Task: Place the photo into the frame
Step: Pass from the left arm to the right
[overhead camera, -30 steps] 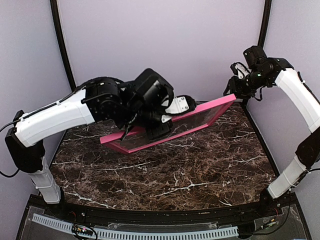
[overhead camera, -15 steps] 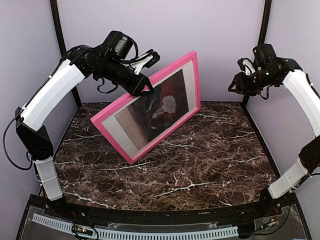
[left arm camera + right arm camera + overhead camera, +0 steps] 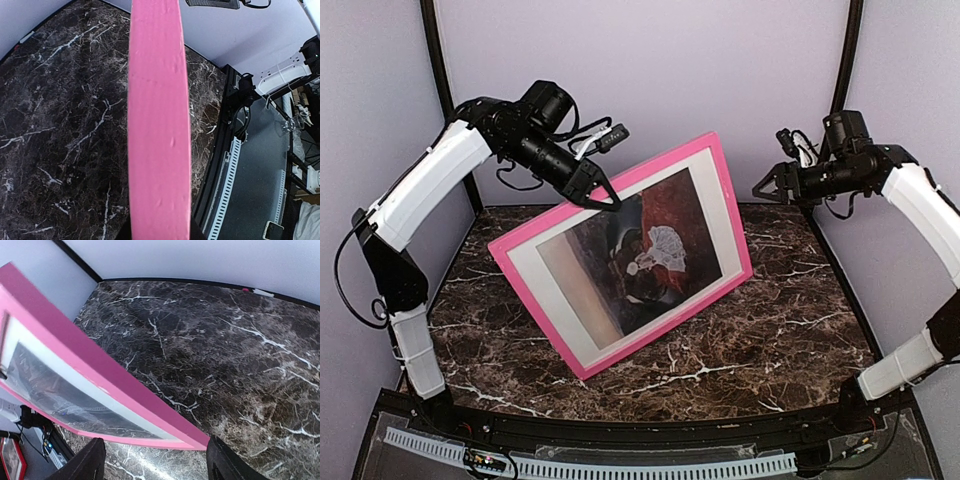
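1. the frame [image 3: 733,210] was held up in the air, nearly edge-on to the top view, a second ago; now it is tipped up at centre, a lower corner on the bench [image 3: 790,320].
2. the left claw [image 3: 595,193] pinches its upper edge. the right claw [image 3: 767,187], earlier at the right corner, has let go and is spread just beside it.
3. the photo [image 3: 640,255] shows behind the pink front, so the task looks nearly done.
4. the front faces the bottom of the top view; the long axis rises from lower left to upper right.
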`<action>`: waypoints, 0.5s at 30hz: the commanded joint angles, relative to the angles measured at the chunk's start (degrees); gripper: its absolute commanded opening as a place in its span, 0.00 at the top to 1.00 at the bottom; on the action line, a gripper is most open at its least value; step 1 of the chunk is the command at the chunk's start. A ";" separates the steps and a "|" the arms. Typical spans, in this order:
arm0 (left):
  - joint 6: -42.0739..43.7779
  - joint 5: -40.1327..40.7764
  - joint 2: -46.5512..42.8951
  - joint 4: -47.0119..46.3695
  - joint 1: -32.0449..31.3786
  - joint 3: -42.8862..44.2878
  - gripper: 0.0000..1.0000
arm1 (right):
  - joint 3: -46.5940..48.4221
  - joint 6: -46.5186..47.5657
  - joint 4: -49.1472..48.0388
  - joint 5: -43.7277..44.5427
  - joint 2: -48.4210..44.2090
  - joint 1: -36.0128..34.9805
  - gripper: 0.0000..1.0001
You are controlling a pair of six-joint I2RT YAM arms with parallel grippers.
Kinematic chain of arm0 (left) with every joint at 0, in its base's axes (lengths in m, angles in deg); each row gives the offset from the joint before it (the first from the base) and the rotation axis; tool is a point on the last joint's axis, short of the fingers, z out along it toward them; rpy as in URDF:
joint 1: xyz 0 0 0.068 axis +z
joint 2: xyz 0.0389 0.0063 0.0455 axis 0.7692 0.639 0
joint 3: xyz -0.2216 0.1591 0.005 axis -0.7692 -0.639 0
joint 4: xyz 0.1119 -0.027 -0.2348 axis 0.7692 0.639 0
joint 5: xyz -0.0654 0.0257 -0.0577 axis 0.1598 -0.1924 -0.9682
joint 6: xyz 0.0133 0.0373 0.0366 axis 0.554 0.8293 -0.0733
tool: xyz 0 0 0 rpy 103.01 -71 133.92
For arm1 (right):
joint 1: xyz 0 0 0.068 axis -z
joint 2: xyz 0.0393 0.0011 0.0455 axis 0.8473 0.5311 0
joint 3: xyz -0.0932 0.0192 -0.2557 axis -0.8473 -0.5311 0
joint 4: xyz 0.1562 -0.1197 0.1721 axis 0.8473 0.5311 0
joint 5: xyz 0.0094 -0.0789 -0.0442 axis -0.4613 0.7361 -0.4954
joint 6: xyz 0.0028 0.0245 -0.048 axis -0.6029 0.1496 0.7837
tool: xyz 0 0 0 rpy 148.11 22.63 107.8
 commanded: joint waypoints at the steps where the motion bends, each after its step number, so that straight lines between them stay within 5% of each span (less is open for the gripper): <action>1: 1.91 -13.32 -1.15 -3.25 1.47 0.10 1.00 | -4.14 4.24 -11.46 -10.22 -3.86 -0.58 0.28; 6: 2.06 -16.94 -0.55 -2.93 1.48 -0.85 1.00 | -5.72 9.30 -15.92 -15.28 -3.37 -0.61 0.20; 15: 2.65 -20.79 -0.60 -3.56 1.48 -5.02 1.00 | 5.77 21.46 -7.56 -23.49 7.45 -0.95 0.15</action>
